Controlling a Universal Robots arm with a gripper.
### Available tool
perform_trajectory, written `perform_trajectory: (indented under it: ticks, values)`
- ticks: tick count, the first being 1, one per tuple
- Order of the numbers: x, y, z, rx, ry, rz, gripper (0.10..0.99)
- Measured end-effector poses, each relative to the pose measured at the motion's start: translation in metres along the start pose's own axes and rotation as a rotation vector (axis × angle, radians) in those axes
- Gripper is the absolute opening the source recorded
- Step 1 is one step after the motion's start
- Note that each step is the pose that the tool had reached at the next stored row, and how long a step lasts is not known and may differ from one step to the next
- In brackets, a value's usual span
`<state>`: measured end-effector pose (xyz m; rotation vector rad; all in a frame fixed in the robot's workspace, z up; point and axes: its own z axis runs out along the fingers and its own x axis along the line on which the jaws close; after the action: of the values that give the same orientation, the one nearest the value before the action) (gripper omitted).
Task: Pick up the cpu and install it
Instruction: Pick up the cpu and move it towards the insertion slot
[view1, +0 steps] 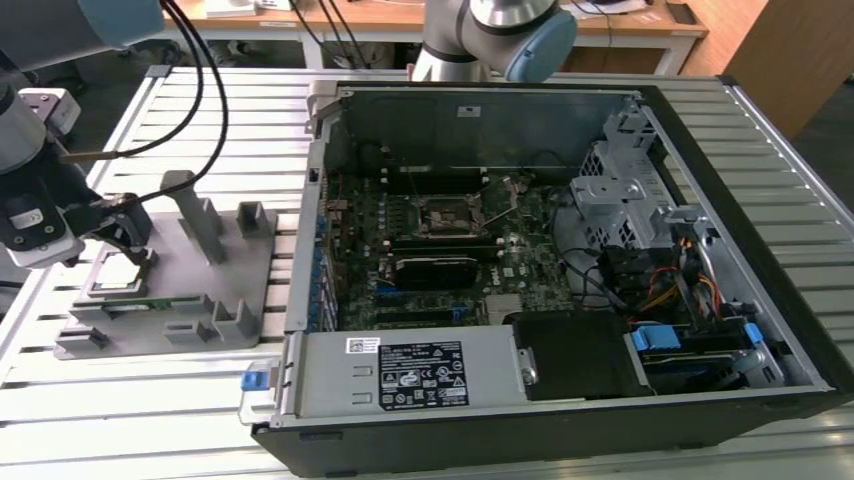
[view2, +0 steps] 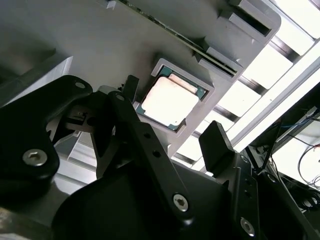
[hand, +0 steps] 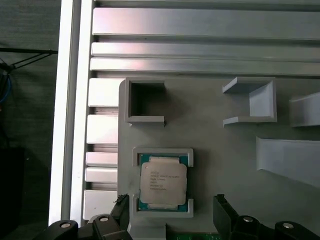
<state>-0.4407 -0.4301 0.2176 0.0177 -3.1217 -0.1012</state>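
The cpu (view1: 118, 272) is a small square chip with a silvery top, lying flat in a raised pocket of the grey fixture plate (view1: 200, 290) at the exterior view's left. My gripper (view1: 130, 248) hangs just above it, open. In both wrist views the black fingertips (hand: 121, 204) (view2: 215, 140) stand on either side of the cpu (hand: 163, 181) (view2: 167, 100), apart from it, with nothing held. The black socket (view1: 447, 212) with its metal frame sits on the motherboard inside the open computer case.
The open computer case (view1: 747, 250) fills the middle and right of the slatted metal table (view1: 227, 120). Grey upright posts (view1: 200, 215) and empty holders (hand: 146, 102) rise from the fixture near the gripper. A narrow green circuit strip (view1: 150, 300) lies beside the cpu pocket.
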Motion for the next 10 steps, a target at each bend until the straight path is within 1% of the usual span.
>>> perform_trajectory:
  ticks: [10]
  values:
    - [0.0009,0.0024,0.0076,0.001,-0.0004,0.005,0.761]
